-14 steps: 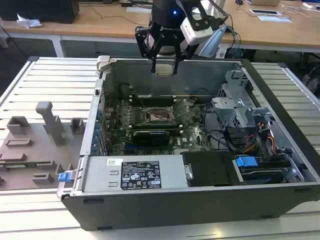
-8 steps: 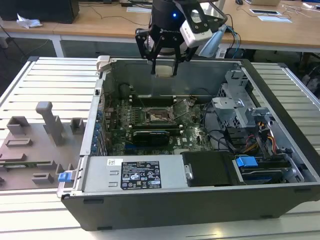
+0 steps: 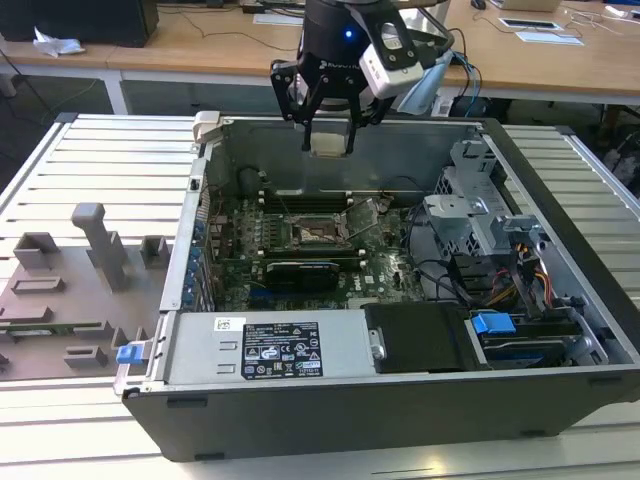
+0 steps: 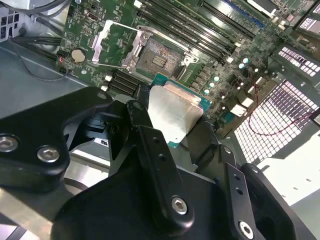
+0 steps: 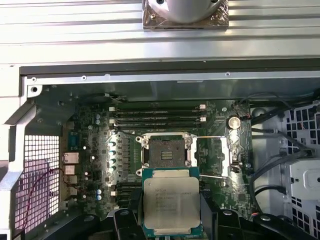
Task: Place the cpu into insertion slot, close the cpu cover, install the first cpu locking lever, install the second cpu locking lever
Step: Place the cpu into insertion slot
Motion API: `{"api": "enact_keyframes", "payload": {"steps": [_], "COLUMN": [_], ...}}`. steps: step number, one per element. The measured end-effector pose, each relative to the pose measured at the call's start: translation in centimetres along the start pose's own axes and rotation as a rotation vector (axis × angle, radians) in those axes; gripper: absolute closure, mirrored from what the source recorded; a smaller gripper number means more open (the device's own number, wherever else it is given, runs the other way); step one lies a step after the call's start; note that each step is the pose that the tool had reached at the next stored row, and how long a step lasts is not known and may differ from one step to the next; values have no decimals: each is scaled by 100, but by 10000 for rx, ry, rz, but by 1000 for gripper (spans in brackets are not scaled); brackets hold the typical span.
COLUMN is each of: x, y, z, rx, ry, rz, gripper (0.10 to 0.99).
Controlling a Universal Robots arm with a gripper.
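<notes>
Dull silver-grey metal on top: the small flat square cpu [image 5: 171,205] is pinched by its edges between the black gripper [image 3: 328,130] fingers [image 4: 150,145], hanging above the open dark-grey computer case [image 3: 300,400]. Down on the green circuit board [image 5: 90,145], the square, dark-centred, silver-rimmed insertion slot [image 5: 166,151] lies bare. The thin silvery windowed cpu cover [image 4: 101,45] is swung open beside it. Placing the chip is the step in hand. By my read, it calls for a level descent with the chip's edges squared to the socket.

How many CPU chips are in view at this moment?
1. The cpu is held in the gripper above the motherboard, not yet in the insertion slot, whose dark centre is bare. None appears hidden.
</notes>
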State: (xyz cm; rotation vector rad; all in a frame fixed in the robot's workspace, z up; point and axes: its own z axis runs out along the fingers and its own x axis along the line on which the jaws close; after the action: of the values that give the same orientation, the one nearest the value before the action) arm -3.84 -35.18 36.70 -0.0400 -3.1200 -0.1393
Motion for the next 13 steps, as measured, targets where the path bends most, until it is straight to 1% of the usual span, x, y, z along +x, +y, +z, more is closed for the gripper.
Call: {"api": "enact_keyframes", "payload": {"steps": [13], "x": [-1], "y": [-4], "z": [49], "rx": [1], "ry": [0], "rz": [0], "gripper": [541]}}
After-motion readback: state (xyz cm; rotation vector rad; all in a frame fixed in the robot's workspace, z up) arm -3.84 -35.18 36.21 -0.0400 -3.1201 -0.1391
